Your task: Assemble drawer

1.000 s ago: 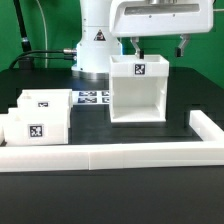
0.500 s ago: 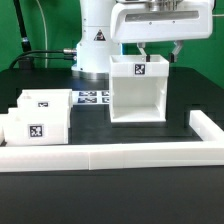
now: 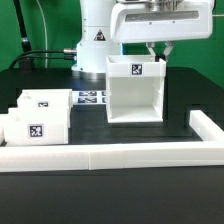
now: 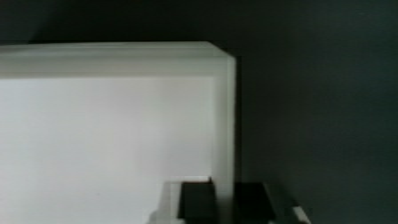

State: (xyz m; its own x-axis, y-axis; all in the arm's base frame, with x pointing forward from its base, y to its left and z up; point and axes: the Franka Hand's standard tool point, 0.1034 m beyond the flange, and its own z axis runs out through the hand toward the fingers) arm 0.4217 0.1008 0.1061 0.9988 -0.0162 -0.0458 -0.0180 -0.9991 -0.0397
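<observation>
On the black desk (image 3: pixel 120 195), the white arm (image 3: pixel 100 35) stands at 12 o'clock and reaches straight down. The drawer housing (image 3: pixel 135 95) sits upright in the centre. The rear tray (image 3: pixel 42 103) and the front tray (image 3: pixel 35 130) lie at its 8 o'clock. The hand (image 3: pixel 160 54) hangs at the housing's 1 o'clock top corner, with its fingers (image 4: pixel 194 203) close together. I cannot tell whether they pinch the wall.

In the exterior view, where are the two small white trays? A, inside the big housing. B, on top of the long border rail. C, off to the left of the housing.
C: both trays stand apart from the housing, on the exterior view's left of it.
</observation>
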